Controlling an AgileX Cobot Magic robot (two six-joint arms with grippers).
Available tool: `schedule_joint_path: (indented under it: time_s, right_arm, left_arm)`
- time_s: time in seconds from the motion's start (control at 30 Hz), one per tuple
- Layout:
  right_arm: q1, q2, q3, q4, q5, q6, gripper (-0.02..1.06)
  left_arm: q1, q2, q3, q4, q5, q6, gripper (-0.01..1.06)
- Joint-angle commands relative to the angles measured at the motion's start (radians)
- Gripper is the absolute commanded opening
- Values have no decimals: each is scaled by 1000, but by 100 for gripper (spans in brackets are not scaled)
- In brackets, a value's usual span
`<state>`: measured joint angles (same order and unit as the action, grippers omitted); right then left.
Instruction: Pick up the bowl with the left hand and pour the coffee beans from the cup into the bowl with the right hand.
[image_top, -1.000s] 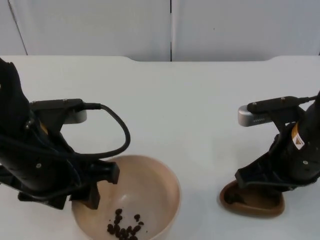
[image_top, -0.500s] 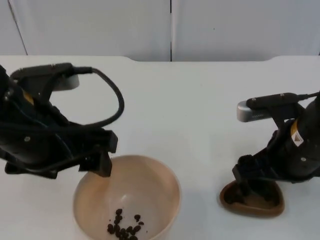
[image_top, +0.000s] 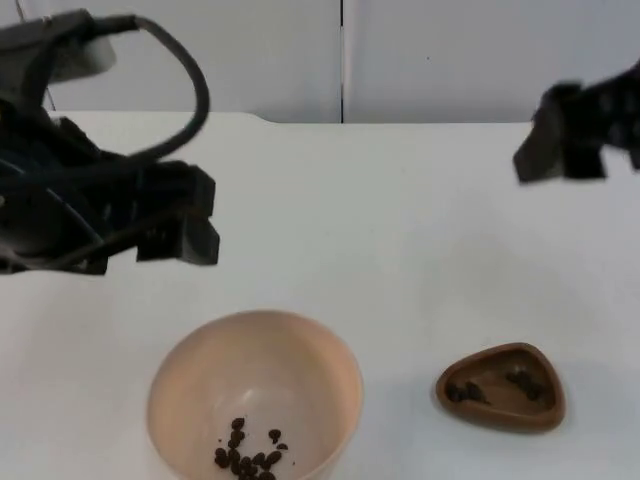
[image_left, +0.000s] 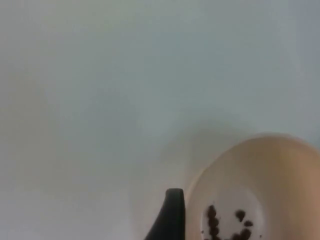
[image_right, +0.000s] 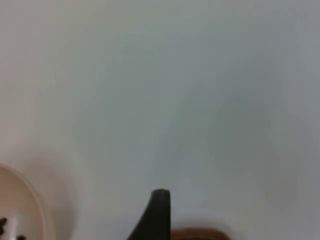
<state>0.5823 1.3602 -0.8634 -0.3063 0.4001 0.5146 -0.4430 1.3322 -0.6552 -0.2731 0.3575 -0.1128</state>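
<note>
The beige bowl (image_top: 300, 365) stands on the table near the front edge, with several coffee beans (image_top: 248, 452) at its bottom. To its right sits the brown cup (image_top: 500, 410), upright, with a few beans inside. My left gripper (image_top: 195, 215) hangs open above and behind the bowl, holding nothing. My right gripper (image_top: 562, 160) is raised high at the far right, well behind the cup, its fingers apart and empty. The left wrist view looks past a fingertip (image_left: 172, 215) at the bowl (image_left: 280, 170) and its beans (image_left: 225, 225). The right wrist view catches the bowl's rim (image_right: 30, 195) and the cup's edge (image_right: 200, 234).
The white table (image_top: 400, 230) runs back to the grey partition wall (image_top: 450, 60). Bare surface lies between bowl and cup and behind both.
Both grippers opened and let go: the left left the bowl's rim and rose up and back, the right released the cup and lifted far up and back. Bowl and cup stay put.
</note>
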Motion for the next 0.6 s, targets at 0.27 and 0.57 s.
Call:
schedule_joint_path:
  time_s: [0.27,0.57]
  right_arm:
    - [0,-262,-2,1,51,-65,81]
    - [0,-389,0,1,95,-98,81]
  left_arm:
    - [2,-206,3,1,-5,2,77]
    - [2,-375,3,3,2,23,77]
